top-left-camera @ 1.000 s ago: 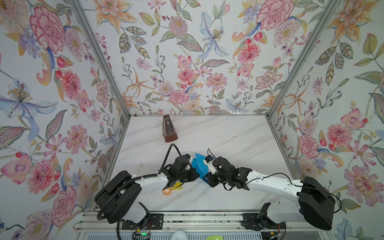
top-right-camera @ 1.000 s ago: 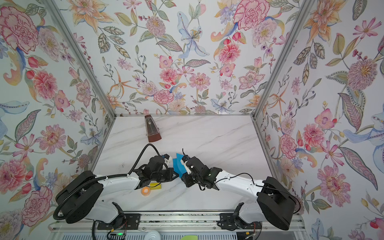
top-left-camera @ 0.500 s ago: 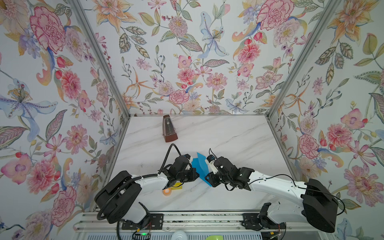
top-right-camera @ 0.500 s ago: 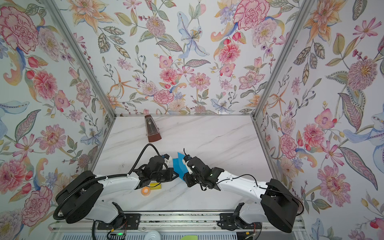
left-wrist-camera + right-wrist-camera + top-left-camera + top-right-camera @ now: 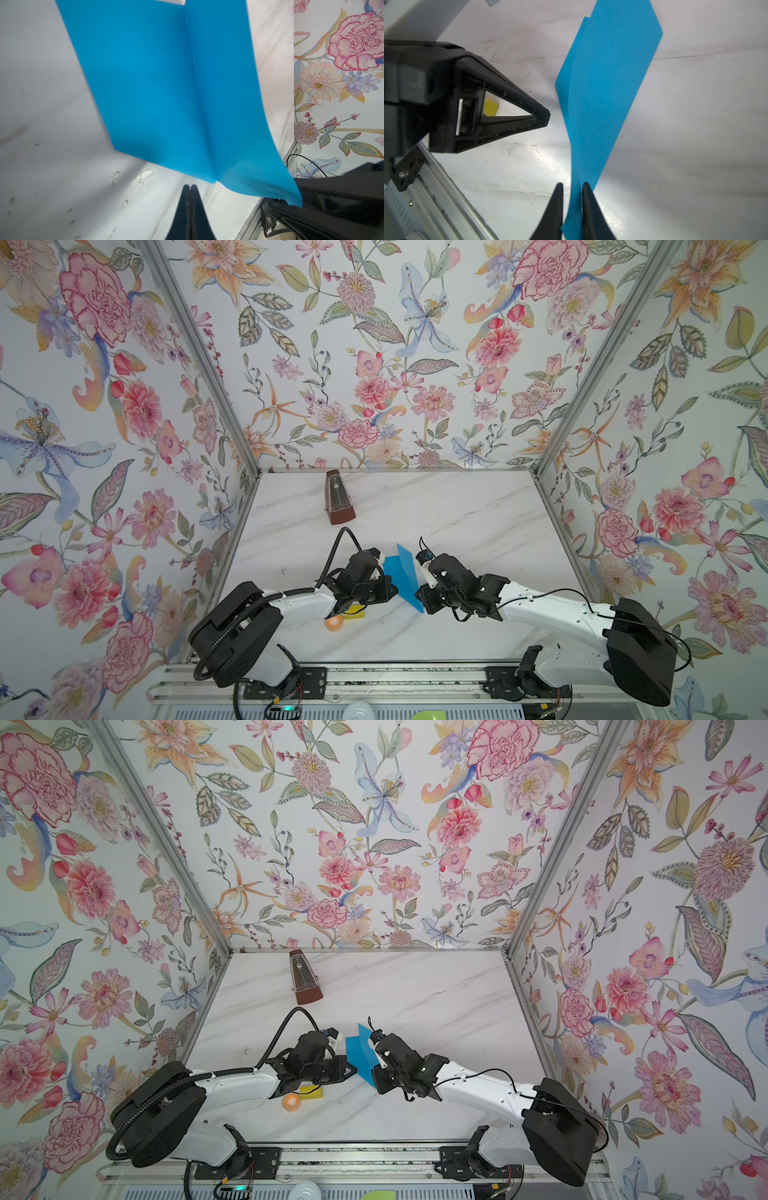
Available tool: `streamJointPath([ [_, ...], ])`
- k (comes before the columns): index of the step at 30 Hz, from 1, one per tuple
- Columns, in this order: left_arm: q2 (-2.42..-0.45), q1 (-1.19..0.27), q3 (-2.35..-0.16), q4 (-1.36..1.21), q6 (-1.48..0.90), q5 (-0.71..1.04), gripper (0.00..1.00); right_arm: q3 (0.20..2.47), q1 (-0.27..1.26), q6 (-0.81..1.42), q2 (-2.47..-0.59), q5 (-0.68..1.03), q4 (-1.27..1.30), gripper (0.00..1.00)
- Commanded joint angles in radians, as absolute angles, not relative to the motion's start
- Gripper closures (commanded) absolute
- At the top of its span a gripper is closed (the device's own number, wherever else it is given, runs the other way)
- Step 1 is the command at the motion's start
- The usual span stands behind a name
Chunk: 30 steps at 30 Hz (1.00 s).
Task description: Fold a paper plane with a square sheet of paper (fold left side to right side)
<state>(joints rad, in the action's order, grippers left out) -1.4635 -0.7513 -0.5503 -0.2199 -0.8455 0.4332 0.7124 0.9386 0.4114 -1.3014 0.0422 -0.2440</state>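
Square sheet of paper: bright blue, 1 centre crease, not yet a plane. Sits in the front half of the worktop, about midway between its side edges. 1 half lies flat and the other curls upward.

Right gripper: jaws narrowly apart, raised edge of the sheet between them. Firm pinch or not, cannot tell. Lift probably swings that half about the crease.

Left gripper: pressed together, empty, tip just short of the sheet's near edge by the crease. Likely placed to pin or press the fold.

Yellow block and orange tape roll: under the left arm, near the front edge, clear of the sheet. Brown metronome: near the back edge, well apart.

The tight gap between the 2 grippers is the main hazard.
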Motion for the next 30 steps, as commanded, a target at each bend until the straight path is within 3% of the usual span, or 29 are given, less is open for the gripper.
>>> streamJointPath([
  [1, -1.431, -0.739, -0.539, -0.194, -0.821, 0.412, 0.97, 0.751, 0.929, 0.386, -1.295, 0.030, -0.265, 0.84],
  [7, -1.354, -0.684, -0.549, -0.084, -0.758, 0.385, 0.96, 0.773, 0.915, 0.362, -1.342, 0.121, -0.252, 0.77],
  [14, -1.301, -0.586, -0.651, 0.045, -0.634, 0.393, 0.93, 0.787, 0.911, 0.357, -1.395, 0.130, -0.242, 0.76],
  [23, -1.474, -0.608, -0.845, 0.029, -0.580, 0.499, 0.92, 0.806, 0.903, 0.332, -1.437, 0.161, -0.210, 0.87],
  [30, -1.674, -0.617, -0.968, 0.076, -0.510, 0.506, 0.92, 0.826, 0.881, 0.324, -1.491, 0.210, -0.174, 0.87],
])
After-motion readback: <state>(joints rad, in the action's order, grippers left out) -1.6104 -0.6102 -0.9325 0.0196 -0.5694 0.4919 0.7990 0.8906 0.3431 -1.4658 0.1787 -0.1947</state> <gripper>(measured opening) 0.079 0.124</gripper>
